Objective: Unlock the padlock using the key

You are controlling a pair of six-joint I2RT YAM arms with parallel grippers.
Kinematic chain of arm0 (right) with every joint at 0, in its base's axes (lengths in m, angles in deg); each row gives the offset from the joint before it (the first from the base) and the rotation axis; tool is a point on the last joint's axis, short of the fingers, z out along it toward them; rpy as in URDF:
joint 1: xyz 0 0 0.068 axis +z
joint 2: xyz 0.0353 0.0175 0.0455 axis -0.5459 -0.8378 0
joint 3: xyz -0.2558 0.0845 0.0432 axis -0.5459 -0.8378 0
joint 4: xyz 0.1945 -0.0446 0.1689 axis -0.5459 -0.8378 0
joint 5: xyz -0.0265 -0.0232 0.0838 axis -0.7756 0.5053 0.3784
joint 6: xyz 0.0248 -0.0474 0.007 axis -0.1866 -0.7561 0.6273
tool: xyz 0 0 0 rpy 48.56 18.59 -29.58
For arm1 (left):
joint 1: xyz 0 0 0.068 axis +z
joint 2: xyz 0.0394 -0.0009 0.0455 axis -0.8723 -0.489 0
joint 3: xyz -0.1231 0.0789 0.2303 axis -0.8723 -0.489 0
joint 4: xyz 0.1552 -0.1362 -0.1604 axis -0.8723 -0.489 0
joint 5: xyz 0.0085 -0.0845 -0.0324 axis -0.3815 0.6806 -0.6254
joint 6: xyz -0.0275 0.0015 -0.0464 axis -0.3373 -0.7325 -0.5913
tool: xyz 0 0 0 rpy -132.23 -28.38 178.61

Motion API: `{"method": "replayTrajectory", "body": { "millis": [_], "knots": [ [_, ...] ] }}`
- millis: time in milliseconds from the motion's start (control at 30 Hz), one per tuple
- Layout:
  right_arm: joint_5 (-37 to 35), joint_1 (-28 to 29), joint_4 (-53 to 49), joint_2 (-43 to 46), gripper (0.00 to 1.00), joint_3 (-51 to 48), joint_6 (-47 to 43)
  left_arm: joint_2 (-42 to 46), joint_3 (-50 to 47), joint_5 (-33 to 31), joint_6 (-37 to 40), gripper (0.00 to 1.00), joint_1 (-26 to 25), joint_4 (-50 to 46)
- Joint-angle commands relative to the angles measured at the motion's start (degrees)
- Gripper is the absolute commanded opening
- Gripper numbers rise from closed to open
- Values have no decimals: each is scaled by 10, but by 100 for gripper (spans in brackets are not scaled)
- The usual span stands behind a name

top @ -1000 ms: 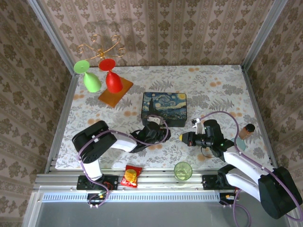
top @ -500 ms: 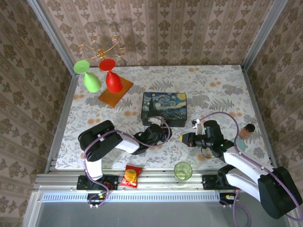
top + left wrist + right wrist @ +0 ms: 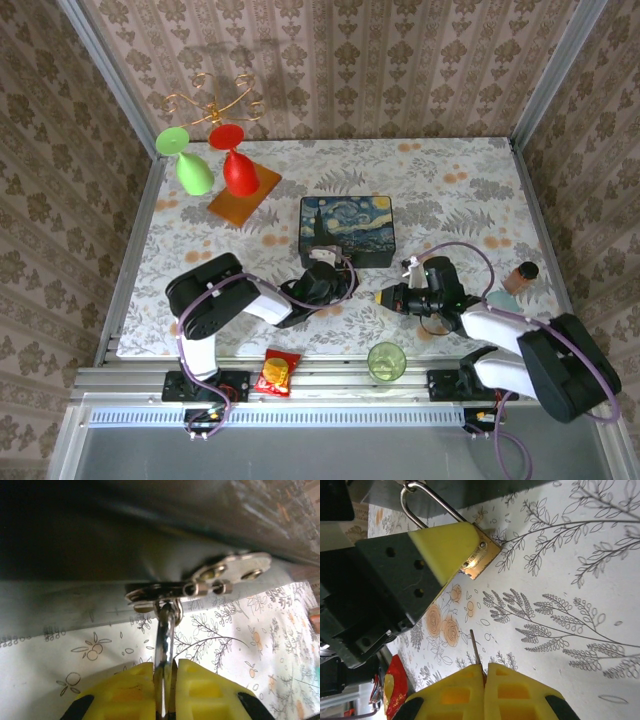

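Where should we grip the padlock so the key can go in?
Pinch the padlock by its flat brass body, across the broad faces, from the side, as the left gripper does. Flat faces give a firm seat; the shackle is hooked at the box clasp, and the bottom edge is left bare toward the key in the right gripper.

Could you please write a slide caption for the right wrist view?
Right pincer pinches the key, blade pointing toward the brass padlock clamped in the left pincer, not yet inserted.

Silver-shackled brass padlock [image 3: 481, 556] tilted, thin key [image 3: 475, 647] just beside, apart.
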Motion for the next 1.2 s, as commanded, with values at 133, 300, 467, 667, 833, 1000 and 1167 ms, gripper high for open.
{"method": "replayTrajectory", "body": {
  "millis": [133, 300, 467, 667, 833, 1000, 1167],
  "knots": [
    [75, -15, 169, -85, 0, -8, 60, 25, -39, 41, -89, 3, 14, 77],
    [119, -29, 269, -160, 0, -12, 98, 6, -49, 53, -134, 0, 21, 151],
    [132, -29, 326, -214, 0, -12, 116, -9, -51, 58, -163, 0, 20, 199],
    [141, -30, 409, -265, 0, -15, 144, -1, -54, 58, -167, 0, 19, 204],
    [151, -32, 507, -326, 0, -7, 182, 7, -57, 56, -167, 0, 17, 199],
    [151, -35, 547, -368, 0, 0, 198, 1, -59, 55, -172, 0, 16, 209],
    [159, -34, 544, -345, 0, -5, 187, -3, -59, 50, -171, 0, 11, 207]
  ]
}}
